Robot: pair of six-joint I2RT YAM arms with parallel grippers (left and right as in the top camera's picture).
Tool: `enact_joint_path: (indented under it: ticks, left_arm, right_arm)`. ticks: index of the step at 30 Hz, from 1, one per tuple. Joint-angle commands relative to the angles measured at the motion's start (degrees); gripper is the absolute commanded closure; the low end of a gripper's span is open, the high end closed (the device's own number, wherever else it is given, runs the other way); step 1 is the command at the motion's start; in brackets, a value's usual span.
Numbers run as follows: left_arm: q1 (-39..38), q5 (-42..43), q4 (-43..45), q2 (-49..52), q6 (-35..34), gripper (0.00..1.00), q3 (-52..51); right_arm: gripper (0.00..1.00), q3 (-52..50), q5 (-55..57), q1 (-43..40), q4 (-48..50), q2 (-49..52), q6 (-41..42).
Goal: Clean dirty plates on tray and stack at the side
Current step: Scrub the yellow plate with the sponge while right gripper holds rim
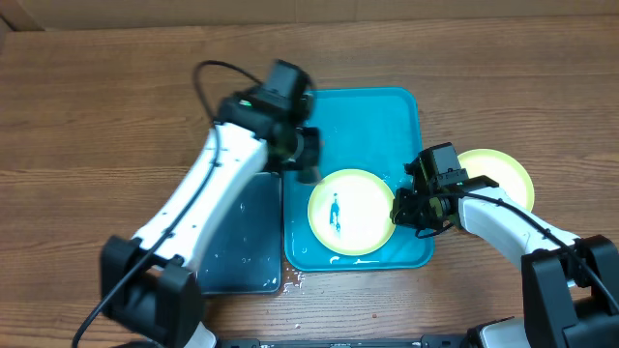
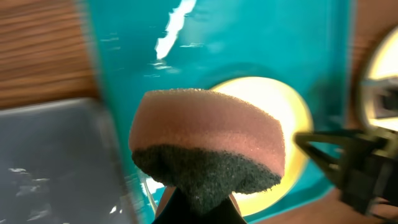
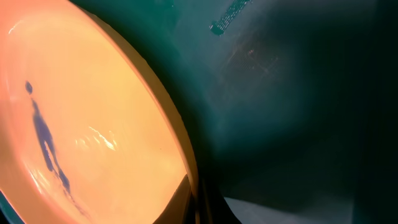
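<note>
Closest to us, filling the left wrist view, is a sponge [image 2: 208,146], pinkish foam on top with a dark scouring layer beneath. The left gripper [image 2: 198,202] pinches that dark layer between its two fingers, so it narrows to a waist. Beyond the sponge and a little to the gripper's right lies the dirty plate [image 2: 292,118], round, with a pale centre and a yellow-green rim, inside the turquoise tray [image 2: 249,37]. To the gripper's left sits a dark grey tray [image 2: 56,162] with glints of water on it, right up against the turquoise one.

From overhead, we see the left gripper [image 1: 306,159] holding the sponge over the left part of the turquoise tray [image 1: 387,116], just beside the dirty plate [image 1: 363,208] and not over its centre. It hangs well above the tray. A thin blue smear [image 1: 336,213] crosses the plate's centre.

The right gripper [image 1: 411,208] is at the plate's right edge. In its wrist view the plate's rim runs down between its fingers, which are pressed onto it at the bottom of the frame.

Just to the outer side of the right gripper, a second plate [image 1: 503,174] rests on the wooden table [image 1: 97,97], outside the tray and partly hidden by the arm. A few droplets [image 1: 290,280] lie on the table by the trays' near corners
</note>
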Motion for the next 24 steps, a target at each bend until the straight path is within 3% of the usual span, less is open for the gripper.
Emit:
enact_joint_path:
  ticks: [1,12,15,20,24]
  left_arm:
    - [-5.5,3.1,2.2,5.3,-3.7,0.96,-1.6]
    - [-11.1,6.9,6.1,19.3,-10.4,0.96,-1.6]
    - [-10.0,1.2,5.0,20.1,-10.3,0.96,-1.6]
    - [-6.8,-15.2,1.4,20.1,-10.3,0.96,-1.5]
    - [-4.6,-19.9,0.1,20.1,-8.2,0.96,-1.5]
  right_arm:
    - [0.96,-0.4,1.5,0.4,-0.1,2.6,0.9]
    - [0.96,-0.4,1.5,0.4,-1.3,2.6,1.7]
    - [0.96,-0.4,1.5,0.4,-1.3,2.6,1.7]
    - [0.96,-0.4,1.5,0.4,-1.3,2.6,1.7]
    - [0.96,-0.4,1.5,0.4,-1.2,2.6,1.7]
